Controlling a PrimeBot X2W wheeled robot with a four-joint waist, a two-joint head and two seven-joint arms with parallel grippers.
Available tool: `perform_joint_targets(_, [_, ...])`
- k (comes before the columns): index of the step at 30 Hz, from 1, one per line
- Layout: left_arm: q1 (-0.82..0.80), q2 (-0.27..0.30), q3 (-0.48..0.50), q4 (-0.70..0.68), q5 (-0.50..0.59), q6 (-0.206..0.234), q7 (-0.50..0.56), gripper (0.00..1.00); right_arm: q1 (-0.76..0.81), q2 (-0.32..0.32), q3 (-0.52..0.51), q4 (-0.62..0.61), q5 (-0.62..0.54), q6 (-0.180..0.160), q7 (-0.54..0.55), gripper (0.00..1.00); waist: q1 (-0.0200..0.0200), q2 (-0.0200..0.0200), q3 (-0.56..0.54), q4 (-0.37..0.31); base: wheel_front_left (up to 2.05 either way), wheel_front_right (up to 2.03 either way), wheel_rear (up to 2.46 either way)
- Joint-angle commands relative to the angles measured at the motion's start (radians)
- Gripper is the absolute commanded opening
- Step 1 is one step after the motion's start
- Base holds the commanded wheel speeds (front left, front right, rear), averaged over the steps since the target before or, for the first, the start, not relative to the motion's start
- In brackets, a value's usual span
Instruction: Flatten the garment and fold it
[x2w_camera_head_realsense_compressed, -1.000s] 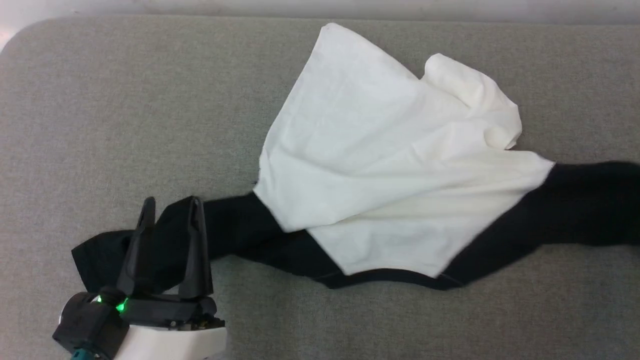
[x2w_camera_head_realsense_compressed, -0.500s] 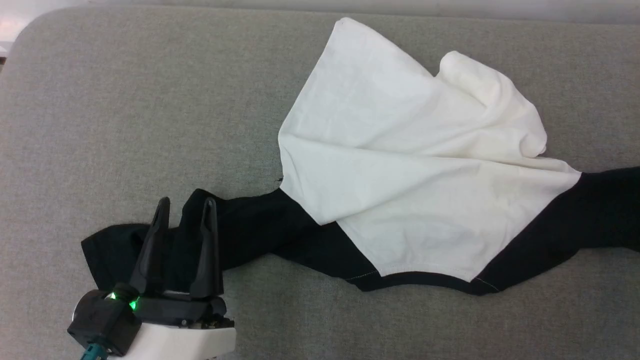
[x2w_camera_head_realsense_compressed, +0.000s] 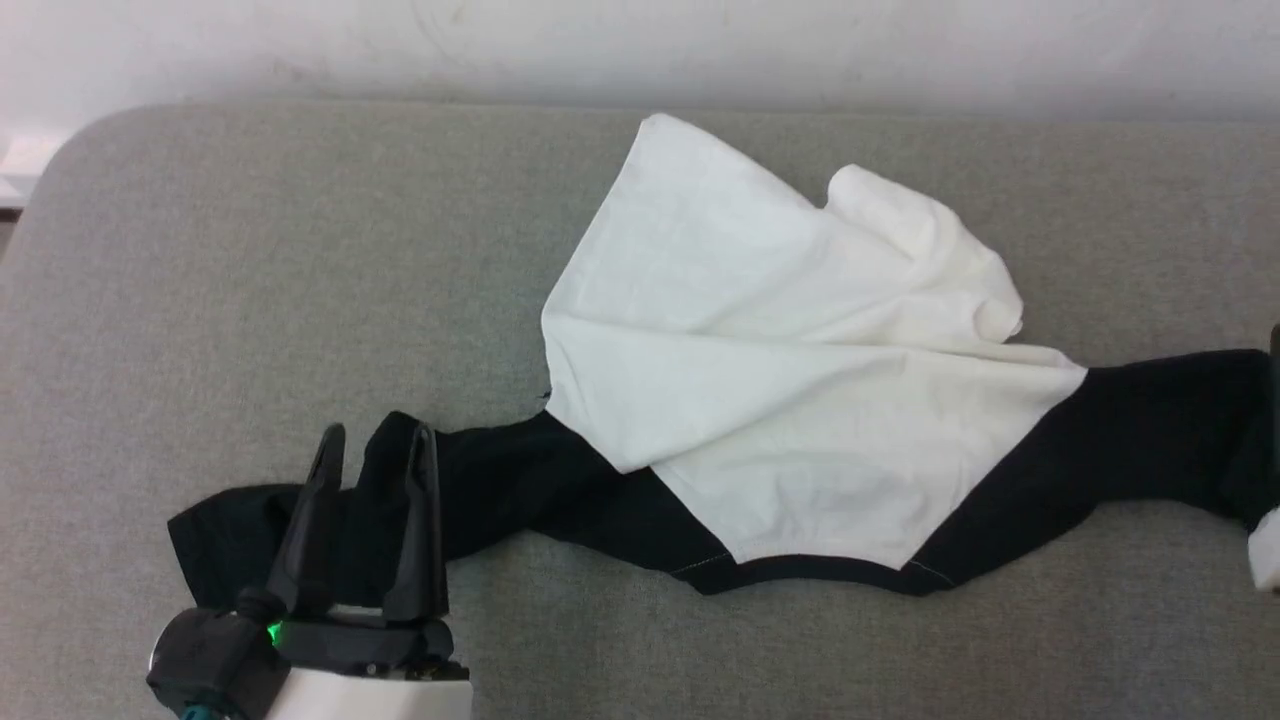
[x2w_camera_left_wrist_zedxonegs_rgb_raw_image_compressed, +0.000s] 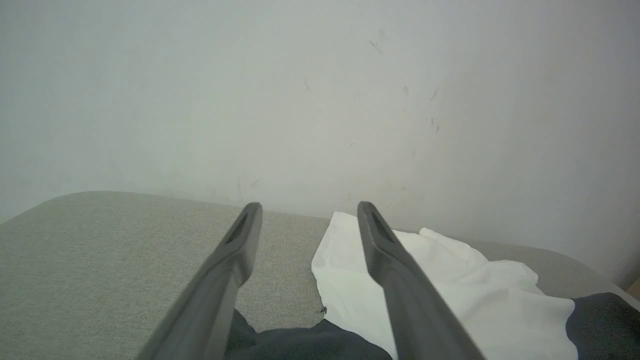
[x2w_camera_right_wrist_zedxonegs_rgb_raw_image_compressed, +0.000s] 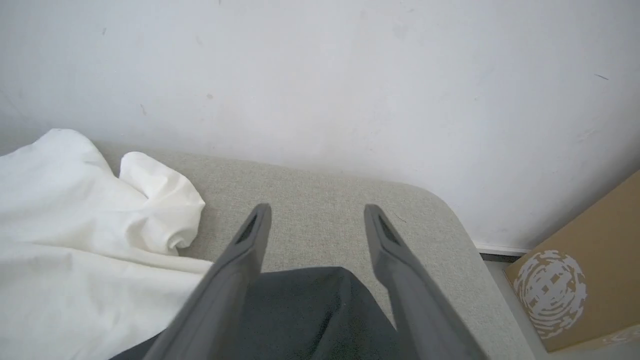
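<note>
The garment (x2w_camera_head_realsense_compressed: 780, 400) lies on the grey cushion, its white body bunched and creased in the middle. Its black sleeves are drawn out to either side. My left gripper (x2w_camera_head_realsense_compressed: 378, 440) is open at the lower left, with its fingers over the left sleeve (x2w_camera_head_realsense_compressed: 230, 520) and nothing between them. The left wrist view shows the left gripper (x2w_camera_left_wrist_zedxonegs_rgb_raw_image_compressed: 309, 207) open above the cloth (x2w_camera_left_wrist_zedxonegs_rgb_raw_image_compressed: 475, 295). In the right wrist view my right gripper (x2w_camera_right_wrist_zedxonegs_rgb_raw_image_compressed: 317, 210) is open, and the right sleeve (x2w_camera_right_wrist_zedxonegs_rgb_raw_image_compressed: 305, 310) lies loose under and between its fingers. A pale part of my right arm (x2w_camera_head_realsense_compressed: 1266, 548) shows at the right edge.
The grey cushion (x2w_camera_head_realsense_compressed: 250, 250) has rounded corners and ends at a white wall (x2w_camera_head_realsense_compressed: 600, 50) at the back. Beyond its right end a brown cardboard box (x2w_camera_right_wrist_zedxonegs_rgb_raw_image_compressed: 575, 280) stands on the floor. Bare cushion lies to the left and in front of the garment.
The head camera has shifted, so the wall now shows. My right gripper has opened and let go of the right sleeve. The left gripper stays open over the left sleeve.
</note>
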Motion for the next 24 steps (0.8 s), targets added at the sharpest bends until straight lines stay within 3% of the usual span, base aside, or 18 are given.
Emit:
perform_joint_targets(1, [0.017,0.005,-0.001,-0.002,0.007,0.008,0.001,1.00,0.033,0.036,-0.012,-0.033,-0.013,-0.001,-0.026,1.00,0.0002,-0.0001,-0.040,-0.018,0.00,0.00,0.00])
perform_joint_targets(4, [0.047,0.014,-0.002,-0.005,0.012,0.011,0.005,1.00,0.120,0.118,-0.016,-0.106,-0.031,-0.001,-0.084,1.00,0.0002,-0.0001,-0.064,-0.021,0.00,0.00,0.00])
perform_joint_targets(8, [0.097,0.020,-0.007,-0.003,0.017,0.016,0.013,1.00,0.237,0.163,0.005,-0.148,-0.026,-0.001,-0.145,1.00,0.0002,-0.0001,-0.090,-0.026,0.00,0.00,0.00])
perform_joint_targets(16, [0.176,0.041,-0.048,0.013,0.028,0.007,0.067,1.00,0.337,0.169,0.015,-0.119,0.098,-0.001,-0.218,1.00,0.0002,-0.0001,-0.119,-0.038,0.00,0.00,0.00])
perform_joint_targets(24, [0.061,0.170,-0.157,-0.022,0.106,-0.057,0.264,1.00,0.310,0.169,0.023,-0.119,0.098,-0.001,-0.227,1.00,0.0002,-0.0001,-0.084,-0.042,0.00,0.00,0.00])
